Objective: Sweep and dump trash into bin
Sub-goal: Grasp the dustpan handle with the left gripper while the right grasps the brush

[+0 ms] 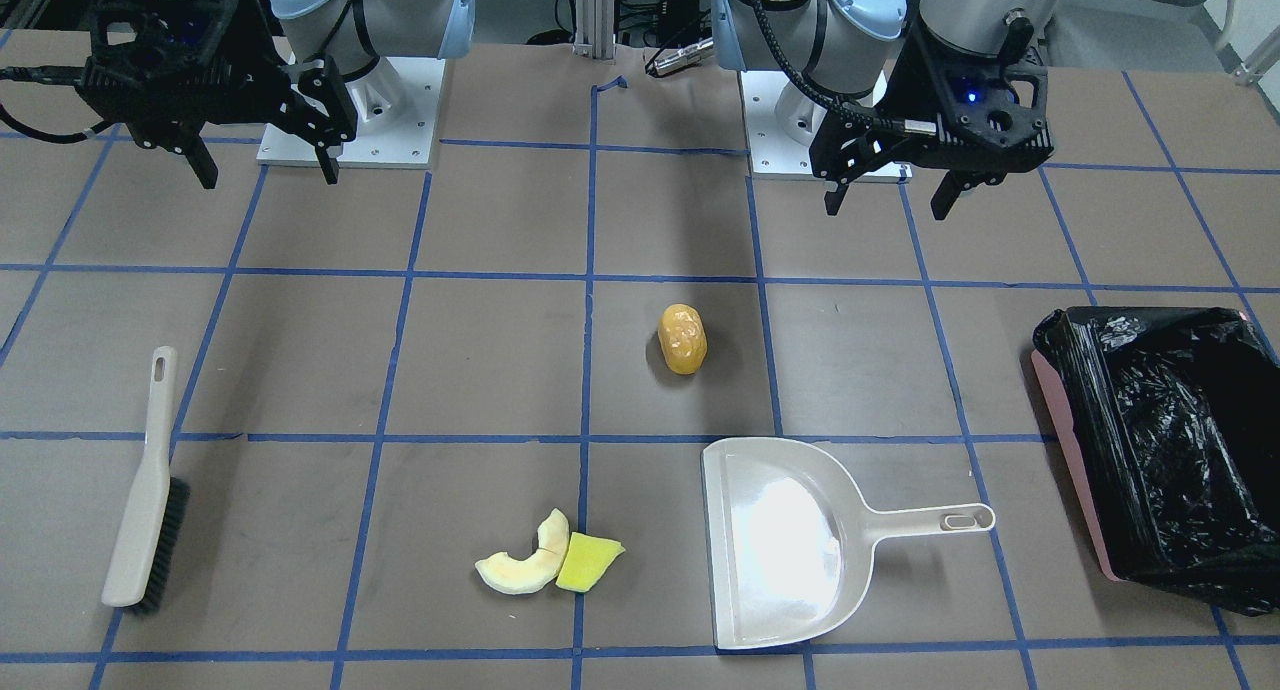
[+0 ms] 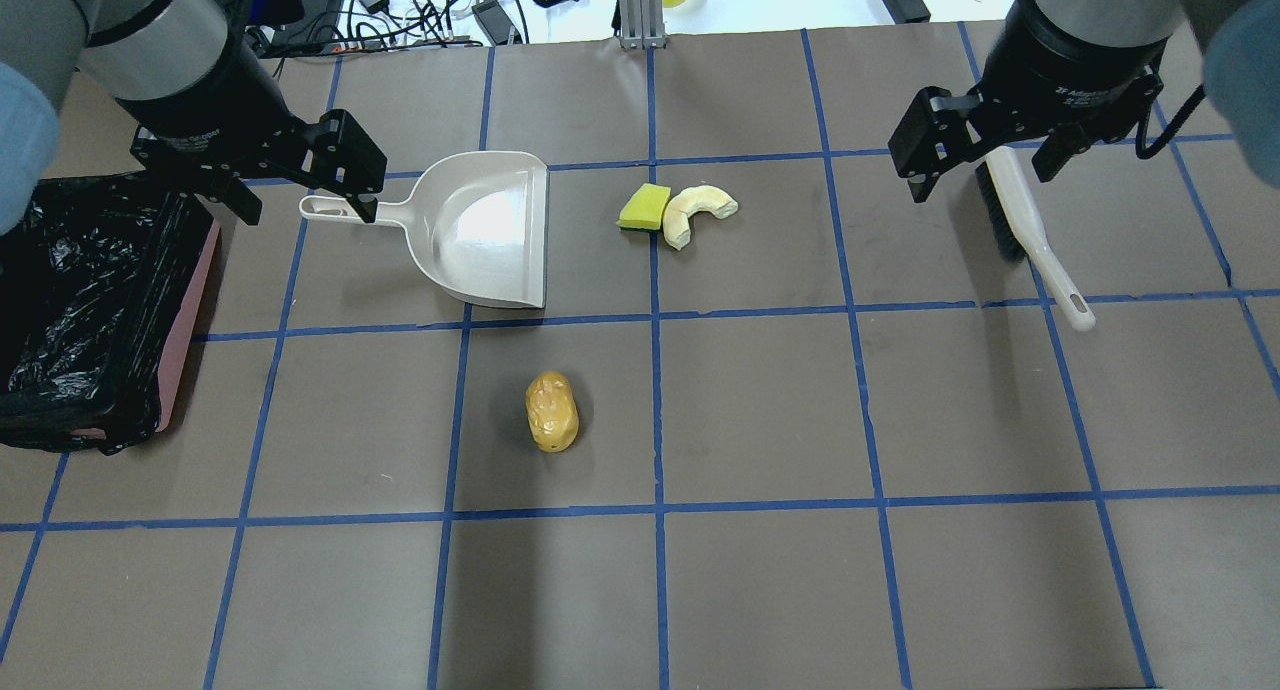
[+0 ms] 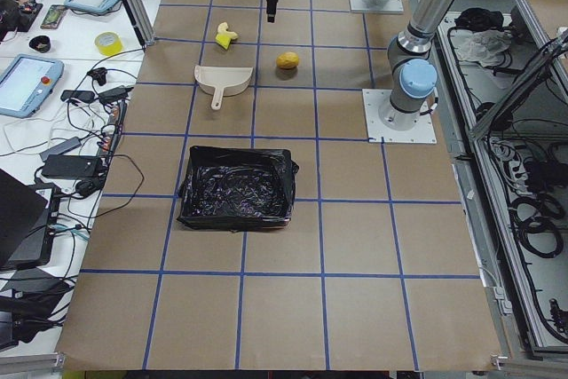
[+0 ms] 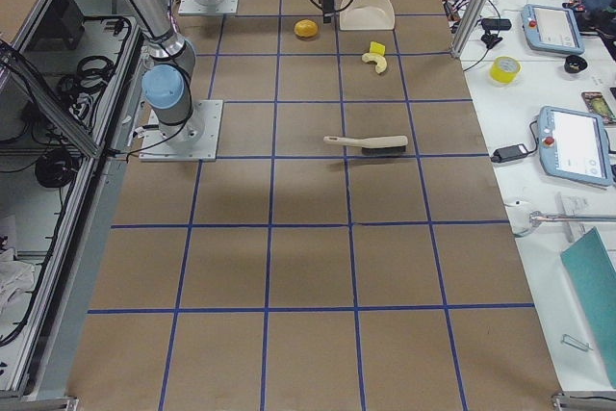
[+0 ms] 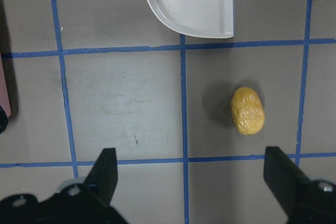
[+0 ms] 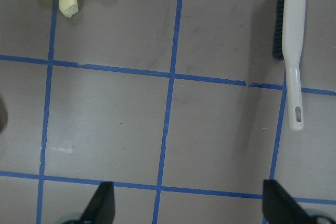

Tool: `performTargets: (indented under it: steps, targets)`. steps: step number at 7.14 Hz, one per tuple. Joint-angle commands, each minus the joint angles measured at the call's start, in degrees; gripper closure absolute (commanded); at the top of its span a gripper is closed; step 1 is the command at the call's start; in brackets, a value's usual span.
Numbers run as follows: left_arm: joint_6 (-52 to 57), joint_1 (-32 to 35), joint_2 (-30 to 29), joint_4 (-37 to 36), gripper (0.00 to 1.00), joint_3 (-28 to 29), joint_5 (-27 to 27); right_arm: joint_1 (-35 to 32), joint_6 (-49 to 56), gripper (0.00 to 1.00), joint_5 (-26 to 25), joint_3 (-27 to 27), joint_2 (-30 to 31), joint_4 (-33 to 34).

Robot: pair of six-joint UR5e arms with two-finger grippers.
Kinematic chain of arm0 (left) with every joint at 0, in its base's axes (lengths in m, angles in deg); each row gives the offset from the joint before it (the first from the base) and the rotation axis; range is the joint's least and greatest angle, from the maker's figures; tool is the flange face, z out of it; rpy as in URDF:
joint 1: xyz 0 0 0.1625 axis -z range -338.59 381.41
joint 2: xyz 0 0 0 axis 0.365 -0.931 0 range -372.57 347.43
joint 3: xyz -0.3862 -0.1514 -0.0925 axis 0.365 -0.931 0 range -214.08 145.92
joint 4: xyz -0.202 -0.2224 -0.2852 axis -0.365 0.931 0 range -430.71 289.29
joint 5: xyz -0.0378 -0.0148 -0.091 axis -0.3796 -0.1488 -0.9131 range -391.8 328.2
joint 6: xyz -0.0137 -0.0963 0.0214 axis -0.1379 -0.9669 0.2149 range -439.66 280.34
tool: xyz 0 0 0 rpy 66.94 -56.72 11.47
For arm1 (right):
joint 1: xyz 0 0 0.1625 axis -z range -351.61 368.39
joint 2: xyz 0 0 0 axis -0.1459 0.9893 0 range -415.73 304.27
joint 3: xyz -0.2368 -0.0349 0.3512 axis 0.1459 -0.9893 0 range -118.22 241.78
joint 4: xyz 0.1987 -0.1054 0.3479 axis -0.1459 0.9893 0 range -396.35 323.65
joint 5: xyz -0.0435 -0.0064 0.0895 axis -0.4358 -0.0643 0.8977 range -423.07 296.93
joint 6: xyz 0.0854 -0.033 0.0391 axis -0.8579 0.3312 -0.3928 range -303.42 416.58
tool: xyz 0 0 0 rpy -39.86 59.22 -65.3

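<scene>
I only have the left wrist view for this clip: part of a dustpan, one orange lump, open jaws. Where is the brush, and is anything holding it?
Observer: The brush lies flat on the table on the robot's right side. Nothing holds it.
Operator: Is that lump the only trash?
Observer: No. A cream crescent slice and a yellow-green wedge lie touching each other, a little way off the open edge of the dustpan.
Operator: And the bin?
Observer: The bin, pink with a black liner, sits at the robot's far left, past the dustpan's handle. I see no trash in it.
</scene>
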Motion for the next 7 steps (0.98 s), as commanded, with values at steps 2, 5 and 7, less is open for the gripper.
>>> performTargets:
  steps: [2,5,7]
  targets:
    - [-0.09,-0.08,0.04,-0.57,0.0,-2.21,-0.86,0.17,0.33,0.0,-0.41,0.38,-0.11,0.48]
    - [10.98,-2.88,-2.5,-4.35,0.0,-2.29,-0.86,7.42,8.99,0.0,-0.67,0.82,-5.72,0.74]
    - [28.39,-8.58,-6.35,-7.32,0.0,-2.38,-1.03,14.29,18.64,0.0,-1.12,1.7,-13.42,7.62]
